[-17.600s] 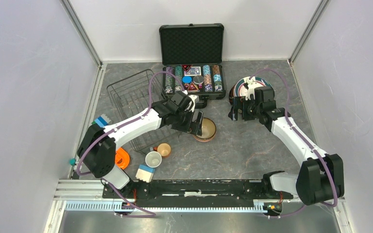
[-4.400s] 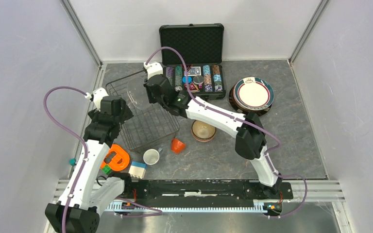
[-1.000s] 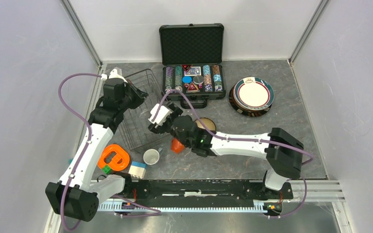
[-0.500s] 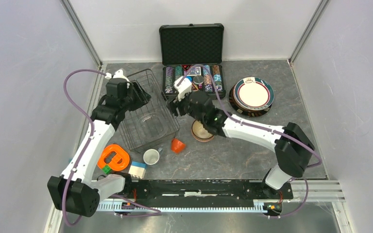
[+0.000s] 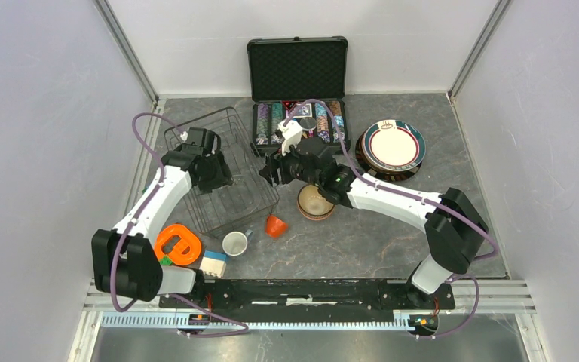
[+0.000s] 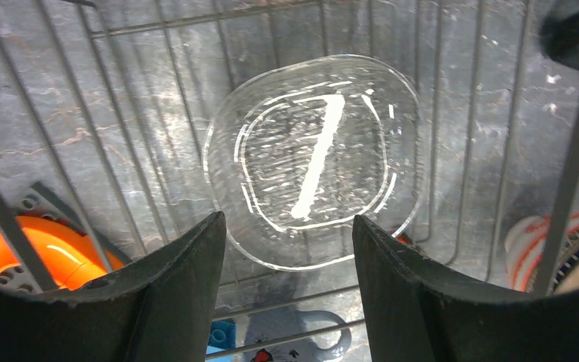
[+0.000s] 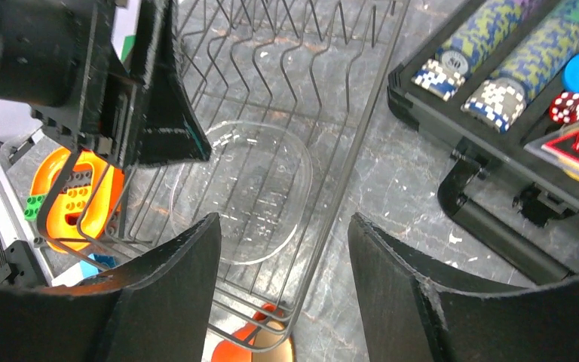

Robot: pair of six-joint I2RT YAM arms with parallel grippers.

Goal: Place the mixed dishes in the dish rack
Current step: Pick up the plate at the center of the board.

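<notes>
The black wire dish rack (image 5: 243, 213) stands left of centre. A clear glass plate (image 6: 313, 162) lies flat on its floor, also seen in the right wrist view (image 7: 241, 192). My left gripper (image 5: 215, 173) hangs open and empty above the rack, over the near edge of that plate (image 6: 288, 226). My right gripper (image 5: 273, 170) is open and empty at the rack's right rim (image 7: 283, 222). The tan bowl (image 5: 315, 202), an orange cup (image 5: 275, 225) and a white cup (image 5: 235, 243) sit on the table outside the rack. Stacked plates (image 5: 392, 147) sit at the back right.
The open black case of poker chips (image 5: 298, 113) stands behind the rack, close to my right gripper. An orange ring toy (image 5: 177, 245) and a white-and-blue block (image 5: 215, 264) lie near the rack's front left. Grey walls close in on three sides.
My left gripper has moved from the tan bowl to above the rack's middle. My right gripper has swung from the stacked plates up to the rack's right rim.
</notes>
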